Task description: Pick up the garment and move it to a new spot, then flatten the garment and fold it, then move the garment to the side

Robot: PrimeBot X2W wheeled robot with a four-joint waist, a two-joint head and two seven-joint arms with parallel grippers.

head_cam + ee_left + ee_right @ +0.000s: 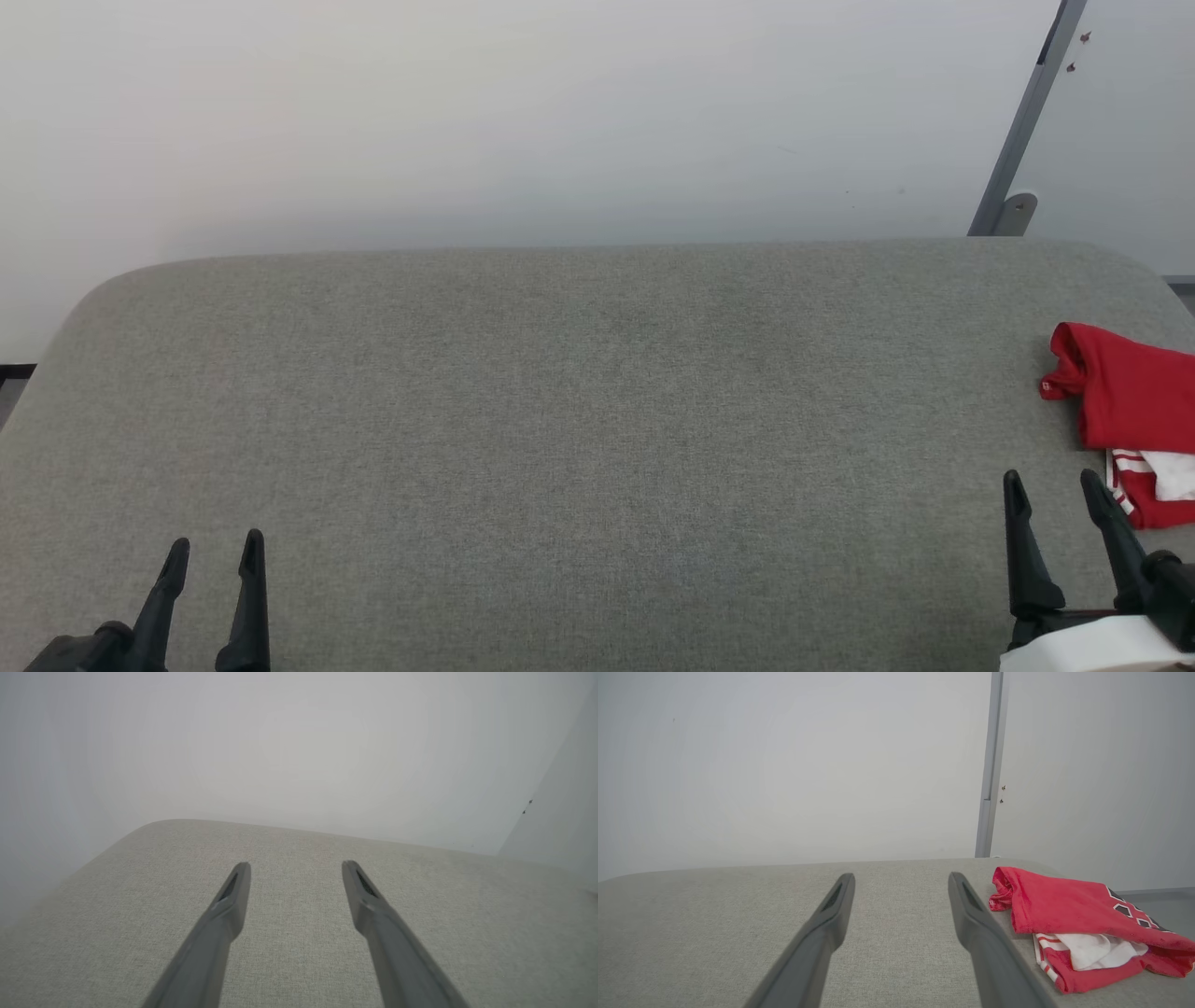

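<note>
At three o'clock on the grey, woven, round-cornered pad [560, 420] in your head view lies the garment [1125, 397]. It is a soft red bundle, loosely folded over, with a white-and-red striped band and white lining showing at its near edge. Your right wrist view adds black, white-outlined geometric shapes on the right part of the top fold. The right gripper [1053, 481] sits just beside the cloth at five o'clock, its fingers spread and empty. The left gripper [216, 543], at seven o'clock, is likewise spread, well apart from the garment.
</note>
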